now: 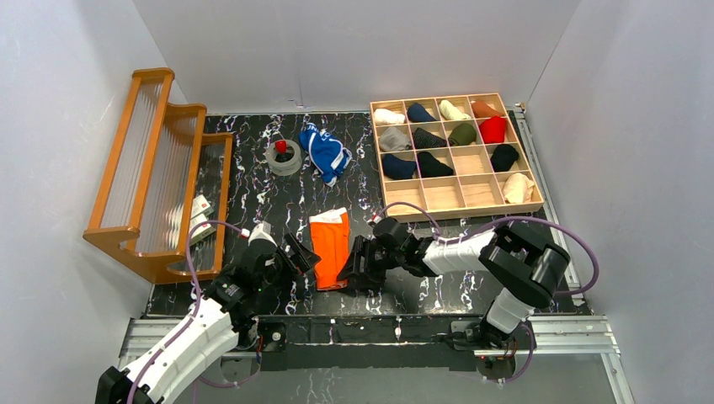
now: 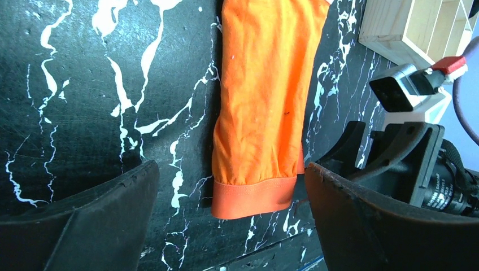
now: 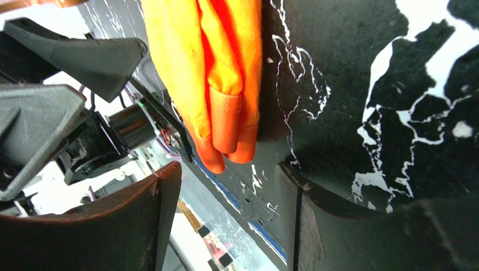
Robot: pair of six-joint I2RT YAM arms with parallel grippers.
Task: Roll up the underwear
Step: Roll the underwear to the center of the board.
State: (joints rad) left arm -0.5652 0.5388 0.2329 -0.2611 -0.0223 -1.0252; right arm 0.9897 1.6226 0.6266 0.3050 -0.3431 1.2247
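The left gripper (image 2: pixel 230 168) is sitting spread wide at frame bottom, flanking the hem of the orange underwear (image 2: pixel 265 96), which is lying centre-frame; the right gripper (image 3: pixel 229 169) is gaping too, empty. Only the overhead view is showing the blue underwear (image 1: pixel 326 151), upper centre, with the left arm (image 1: pixel 181 341) and right arm (image 1: pixel 471 248) crouching inward.

Matt orange cloth underwear (image 2: pixel 265 101), glossy marbled table (image 2: pixel 85 84) (faintly scratched)

I log the orange underwear (image 1: pixel 330 244) as plain, bright; blue underwear (image 1: pixel 324 151) white-striped; desk (image 1: pixel 253 185) black, white marble veins; my left pincer (image 2: pixel 230 175) black.
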